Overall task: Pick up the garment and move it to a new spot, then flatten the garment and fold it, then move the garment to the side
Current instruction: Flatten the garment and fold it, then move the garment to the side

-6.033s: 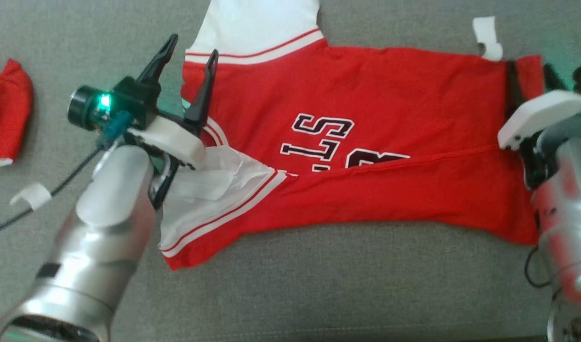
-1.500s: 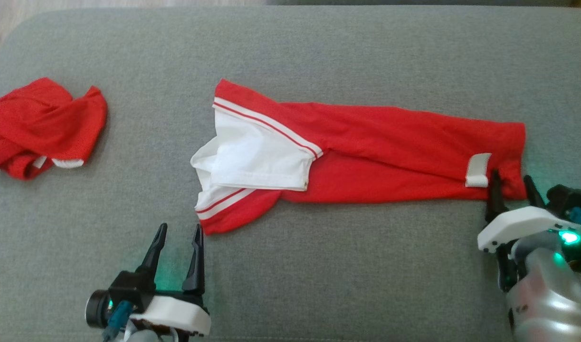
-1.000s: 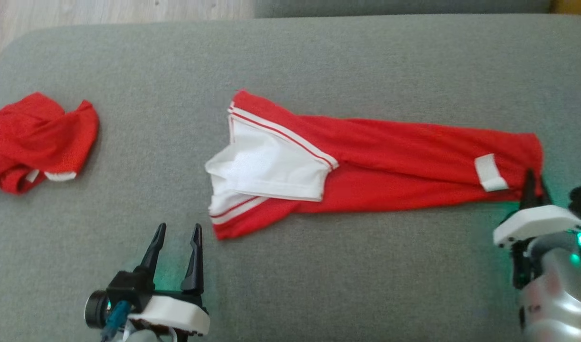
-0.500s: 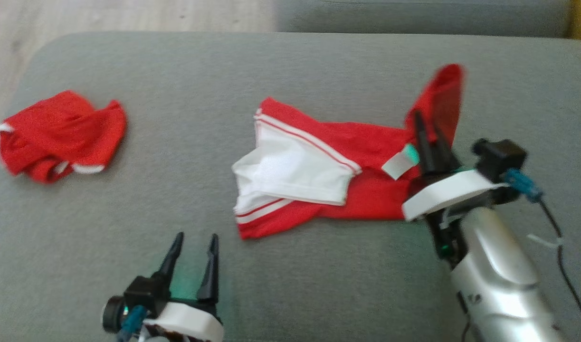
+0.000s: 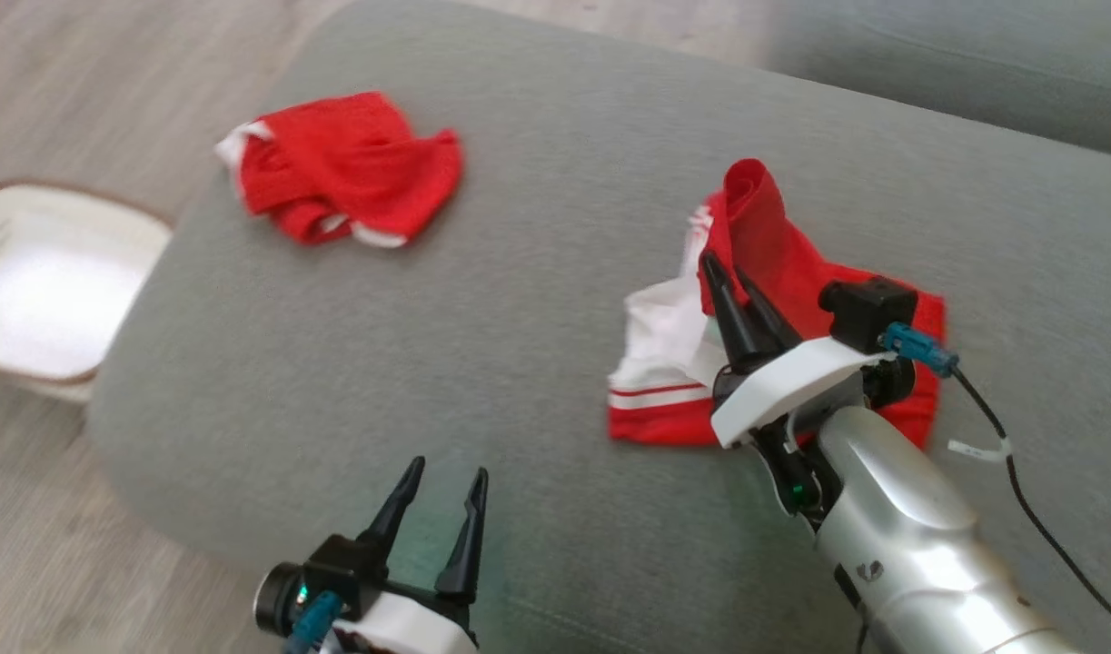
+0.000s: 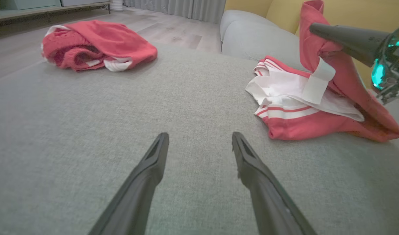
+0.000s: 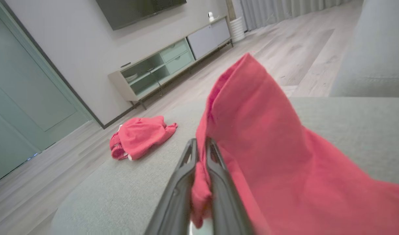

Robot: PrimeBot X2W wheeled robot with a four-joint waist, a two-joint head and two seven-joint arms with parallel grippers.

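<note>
Spreading across the head view, a wide grey fabric sofa seat (image 5: 537, 272) carries both garments. On its right half lies the red jersey with white striped sleeves (image 5: 773, 236), doubled over itself, with one red end lifted above the white part. A white rectangular basket (image 5: 55, 300) sits on the wooden floor past the seat's left edge. A crumpled red cloth with white trim (image 5: 346, 168) lies well apart from the jersey. The right gripper (image 5: 723, 266) is clamped on the jersey's raised red end. The left gripper (image 5: 449, 468) hovers over bare cushion, fingers spread, holding nothing. A small white tag (image 6: 318, 83) hangs from the lifted fabric.
</note>
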